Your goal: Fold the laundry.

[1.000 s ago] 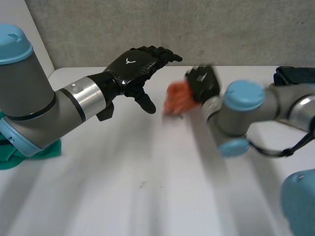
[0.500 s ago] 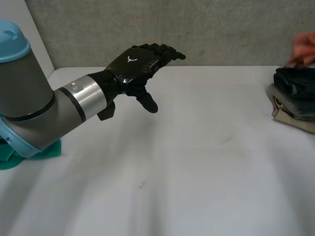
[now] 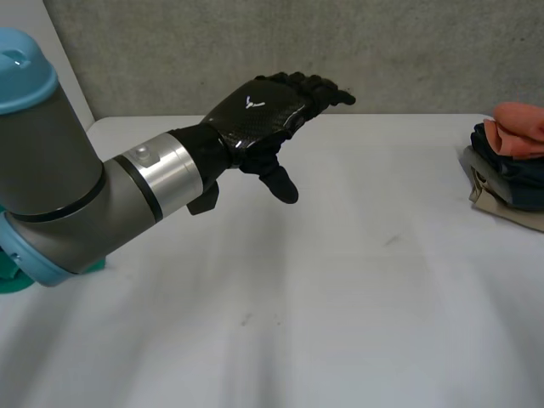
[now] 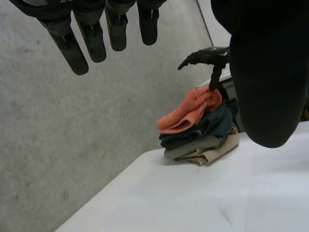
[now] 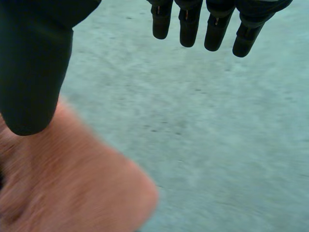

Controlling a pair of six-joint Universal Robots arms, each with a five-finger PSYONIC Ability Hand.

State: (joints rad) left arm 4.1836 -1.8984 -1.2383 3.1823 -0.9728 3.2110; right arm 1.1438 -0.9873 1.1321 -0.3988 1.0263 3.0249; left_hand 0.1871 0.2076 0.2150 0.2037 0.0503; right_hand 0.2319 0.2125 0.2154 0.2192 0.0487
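Observation:
A folded orange cloth (image 3: 520,119) lies on top of a stack of folded laundry (image 3: 508,177) at the table's right edge, over dark blue and beige pieces. My left hand (image 3: 255,119) hovers open above the far middle of the table, palm down, holding nothing. In the left wrist view its straight fingers (image 4: 91,34) point toward the stack, where the orange cloth (image 4: 190,113) sits under my right hand (image 4: 207,54). My right hand (image 5: 34,58) is open just above the orange cloth (image 5: 63,183), its fingers straight and apart from the cloth.
A green cloth (image 3: 10,282) peeks out behind my left arm at the table's left edge. The white table (image 3: 340,297) stretches bare between my left hand and the stack. A grey wall (image 3: 382,51) stands behind the table.
My right arm carried the orange cloth to the right, set it on the stack and let go. My left hand drifted slightly to the right.

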